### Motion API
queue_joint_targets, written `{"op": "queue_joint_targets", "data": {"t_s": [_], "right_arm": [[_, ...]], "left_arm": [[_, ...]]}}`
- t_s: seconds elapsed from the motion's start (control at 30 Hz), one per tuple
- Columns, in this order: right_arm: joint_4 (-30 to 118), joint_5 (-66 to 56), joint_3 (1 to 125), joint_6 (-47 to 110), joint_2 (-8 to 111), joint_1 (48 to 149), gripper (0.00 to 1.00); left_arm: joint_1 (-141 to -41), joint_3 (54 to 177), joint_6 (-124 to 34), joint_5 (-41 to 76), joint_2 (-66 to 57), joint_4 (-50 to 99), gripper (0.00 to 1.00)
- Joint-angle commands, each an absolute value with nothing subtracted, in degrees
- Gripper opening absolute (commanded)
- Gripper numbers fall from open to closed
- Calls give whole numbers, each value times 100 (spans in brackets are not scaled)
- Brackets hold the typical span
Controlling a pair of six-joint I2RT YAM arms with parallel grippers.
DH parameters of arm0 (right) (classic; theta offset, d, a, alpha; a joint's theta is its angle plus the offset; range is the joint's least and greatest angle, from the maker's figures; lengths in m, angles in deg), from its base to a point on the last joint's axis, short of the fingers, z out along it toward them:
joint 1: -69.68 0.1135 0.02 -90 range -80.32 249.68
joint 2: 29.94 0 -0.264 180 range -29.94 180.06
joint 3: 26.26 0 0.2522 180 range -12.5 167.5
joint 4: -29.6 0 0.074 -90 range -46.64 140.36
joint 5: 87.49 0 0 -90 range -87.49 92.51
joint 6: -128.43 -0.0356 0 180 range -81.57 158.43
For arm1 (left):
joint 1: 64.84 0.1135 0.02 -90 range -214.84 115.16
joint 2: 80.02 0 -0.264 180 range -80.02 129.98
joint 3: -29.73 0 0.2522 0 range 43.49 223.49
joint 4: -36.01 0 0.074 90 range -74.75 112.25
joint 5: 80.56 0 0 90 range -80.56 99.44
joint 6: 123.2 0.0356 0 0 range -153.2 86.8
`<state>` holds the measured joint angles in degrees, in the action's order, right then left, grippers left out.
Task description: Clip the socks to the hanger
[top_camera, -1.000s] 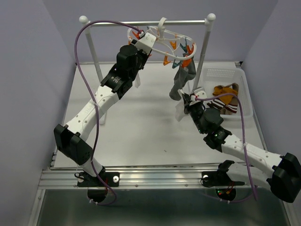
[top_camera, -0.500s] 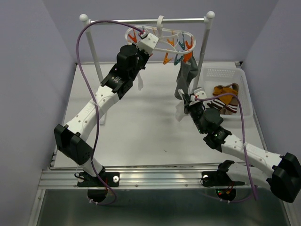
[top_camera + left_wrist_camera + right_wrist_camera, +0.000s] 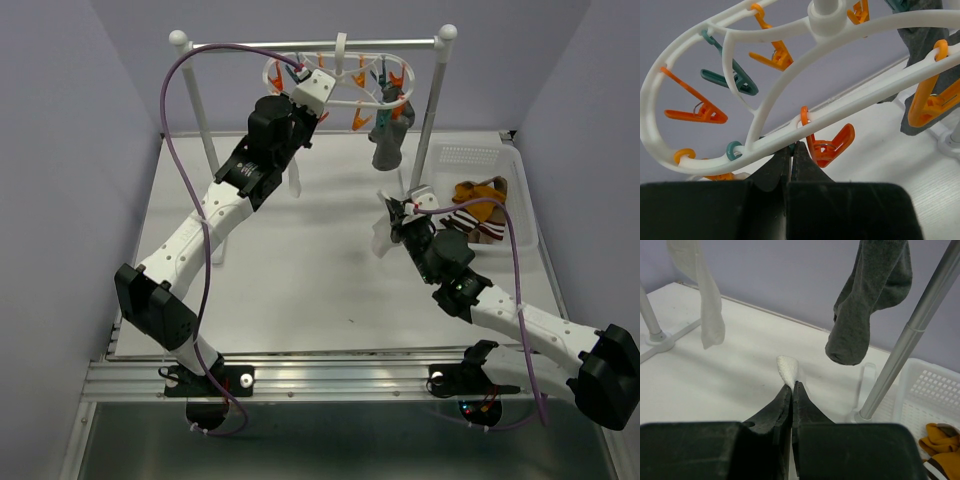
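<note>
Basket (image 3: 468, 154) holds mustard, striped socks (image 3: 482, 206); L gripper (image 3: 791, 150) closed, R gripper (image 3: 791, 388) pinching white sock (image 3: 787, 368).

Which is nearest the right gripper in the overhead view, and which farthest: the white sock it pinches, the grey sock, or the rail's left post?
1. White sock: pinched at the tips of the right gripper.
2. Grey sock: hanging just beyond it, toward the back.
3. Left post: far off at the back left.
</note>
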<state>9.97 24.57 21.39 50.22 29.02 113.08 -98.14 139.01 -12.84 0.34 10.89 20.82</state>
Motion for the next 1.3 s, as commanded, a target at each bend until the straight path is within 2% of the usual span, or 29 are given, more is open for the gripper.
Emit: {"op": "queue_joint_targets", "data": {"t_s": [0.0, 0.07, 0.13, 0.27, 0.3, 0.37, 0.5, 0.6, 0.73, 0.83, 0.9, 1.27], "right_arm": [[847, 2343, 2318, 5004, 2877, 11275, 1], [899, 2334, 2327, 4986, 2869, 11275, 1], [961, 2334, 2345, 4960, 2860, 11275, 1], [1014, 2290, 2362, 4924, 2877, 11275, 1], [1014, 2281, 2371, 4916, 2877, 11275, 1], [1014, 2264, 2380, 4916, 2886, 11275, 1], [1014, 2255, 2380, 4907, 2895, 11275, 1], [1014, 2281, 2389, 4924, 2904, 11275, 1], [1014, 2307, 2380, 4942, 2869, 11275, 1], [1014, 2307, 2362, 4942, 2833, 11275, 1], [1014, 2307, 2354, 4951, 2833, 11275, 1], [1014, 2299, 2274, 4977, 2649, 11275, 1]], "left_arm": [[-9788, 14175, -1580, 3, 796, 2147, 0], [-9788, 14105, -1589, -23, 769, 2041, 0], [-9788, 14061, -1589, -5, 708, 1944, 16], [-9788, 14034, -1738, 12, 602, 1742, 22], [-9788, 14026, -1773, 30, 567, 1742, 28], [-9788, 14008, -1791, 4, 549, 1768, 33], [-9788, 14087, -1861, -154, 584, 1794, 54], [-9788, 14113, -1853, -277, 611, 1873, 54], [-9788, 14210, -1756, -409, 707, 1891, 59], [-9788, 14236, -1642, -462, 743, 1944, 58], [-9780, 14245, -1554, -462, 778, 1987, 54], [-9516, 13982, -1097, -41, 769, 2313, 52]]}}
